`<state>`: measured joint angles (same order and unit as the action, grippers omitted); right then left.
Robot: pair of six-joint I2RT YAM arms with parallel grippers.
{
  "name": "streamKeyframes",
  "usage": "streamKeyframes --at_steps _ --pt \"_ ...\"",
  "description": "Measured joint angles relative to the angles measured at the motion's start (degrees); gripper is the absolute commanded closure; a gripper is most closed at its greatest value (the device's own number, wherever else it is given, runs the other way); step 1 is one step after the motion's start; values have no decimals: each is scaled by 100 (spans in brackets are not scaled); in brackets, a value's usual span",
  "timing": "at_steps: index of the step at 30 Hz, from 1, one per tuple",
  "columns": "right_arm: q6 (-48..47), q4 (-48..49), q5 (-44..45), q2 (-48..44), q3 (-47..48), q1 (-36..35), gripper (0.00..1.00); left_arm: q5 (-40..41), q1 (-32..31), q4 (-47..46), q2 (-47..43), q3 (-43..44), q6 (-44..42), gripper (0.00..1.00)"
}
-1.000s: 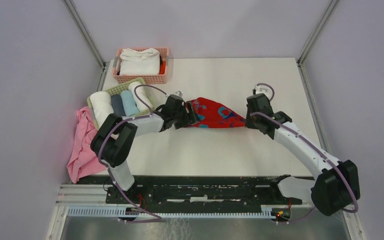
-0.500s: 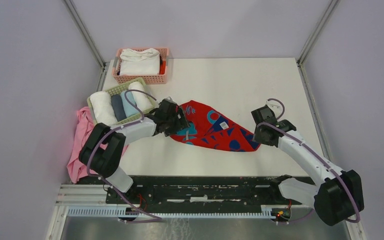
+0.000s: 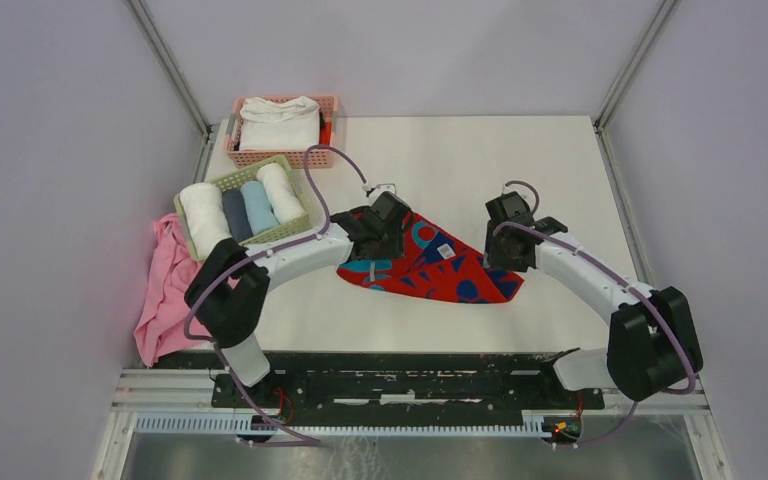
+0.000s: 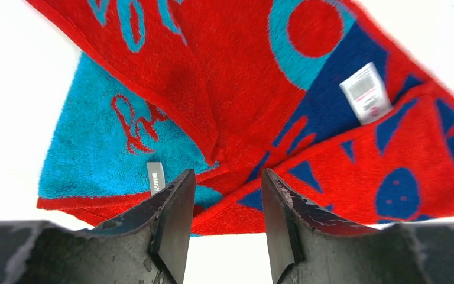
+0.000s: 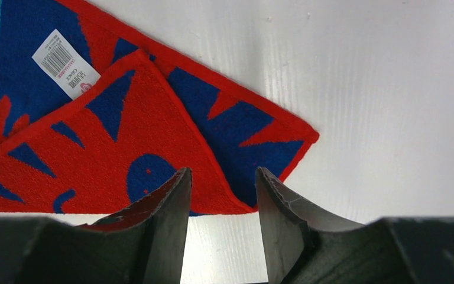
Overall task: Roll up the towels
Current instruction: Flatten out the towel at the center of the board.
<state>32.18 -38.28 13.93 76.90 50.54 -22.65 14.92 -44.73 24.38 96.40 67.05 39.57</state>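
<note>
Top external view first: we see the red terry towel with teal-blue and navy marks (image 3: 430, 272) lying loose on the white table (image 3: 460, 160), to the right of the green slatted plastic basket (image 3: 260, 238) and a little nearer the arm bases than it. The towel is folded over itself into a rough triangle. Its long axis runs left to right, away from the basket, dipping slightly toward us as it goes. The sharpest corner points right, and the blunt end, teal underside showing, faces the basket.

In the left wrist view the left gripper (image 4: 227, 176) hovers over the basket-side half of the towel. Its dark fingers are apart with only cloth beyond the gap, so it grips nothing. In the right wrist view the right gripper (image 5: 221, 173) hangs over the end farthest from the basket, likewise spread and empty. There the pointed corner lies flat and a white care label (image 5: 65, 62) faces up.

A second ago the towel was a narrow bunched strip strung between both grippers. Half a second ago it was already spread on the table, with the right gripper at its pointed corner. Now neither holds it. The left gripper has moved farther from the basket, across the cloth, and the right has drawn back toward the far side.

In the basket lie four rolls, among them a small light blue rolled towel (image 3: 258, 205). Behind the basket a pink plastic basket (image 3: 280, 158) holds a folded white towel (image 3: 280, 125). A plain pink cloth (image 3: 165, 290) hangs on the basket's left.
</note>
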Motion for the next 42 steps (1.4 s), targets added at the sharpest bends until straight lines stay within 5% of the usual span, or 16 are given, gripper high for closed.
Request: streamKeyframes --at_steps 9,28,37,42 --pt "-181 269 -321 452 2 0 47 168 -138 282 979 144 0 51" --pt "-682 629 -769 1602 789 0 47 605 -142 249 1276 466 2 56" --pt "-894 785 -1108 2212 1038 0 51 632 -68 260 1307 466 -4 87" --pt "-1001 815 -1268 2435 1137 0 63 581 127 273 1261 466 -26 97"
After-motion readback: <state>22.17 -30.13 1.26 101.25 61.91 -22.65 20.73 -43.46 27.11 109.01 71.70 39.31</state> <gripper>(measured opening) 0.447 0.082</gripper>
